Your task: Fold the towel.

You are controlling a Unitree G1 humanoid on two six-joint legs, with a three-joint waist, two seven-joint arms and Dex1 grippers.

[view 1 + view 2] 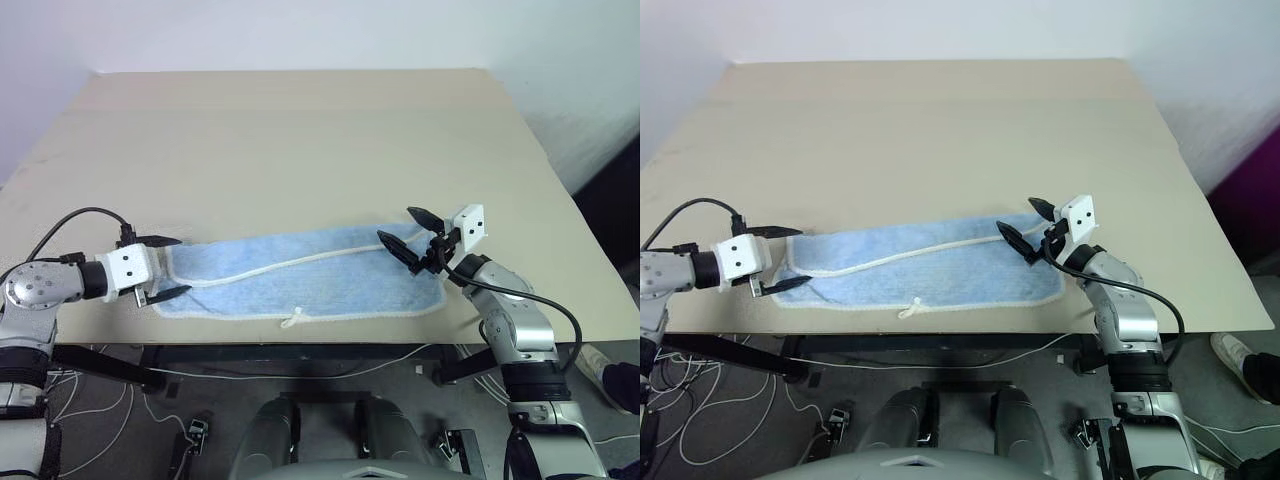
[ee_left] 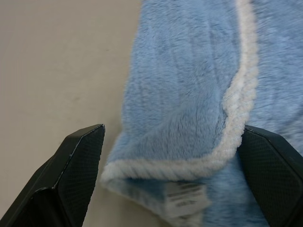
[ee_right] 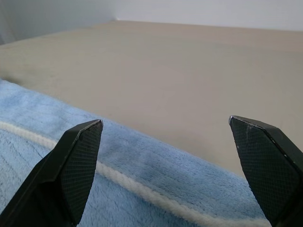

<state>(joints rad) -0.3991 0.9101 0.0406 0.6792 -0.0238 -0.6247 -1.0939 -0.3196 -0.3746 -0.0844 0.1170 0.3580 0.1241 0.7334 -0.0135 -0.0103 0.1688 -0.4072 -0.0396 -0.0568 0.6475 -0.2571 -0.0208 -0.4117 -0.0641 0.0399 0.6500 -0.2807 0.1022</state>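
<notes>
The light blue towel (image 1: 300, 275) lies folded lengthwise in a long strip along the near edge of the table (image 1: 300, 140), its white edging running across the top layer and a small white loop tag (image 1: 292, 320) at the front edge. My left gripper (image 1: 168, 268) is open at the towel's left end, one finger on each side of that end; the left wrist view shows the folded corner (image 2: 189, 156) and a label between the fingers (image 2: 78, 161). My right gripper (image 1: 410, 235) is open and hovers just above the towel's right end, holding nothing.
The tan table stretches bare behind the towel up to a white wall. Its front edge runs just under the towel. Cables and dark frame bars lie on the floor below (image 1: 120, 370).
</notes>
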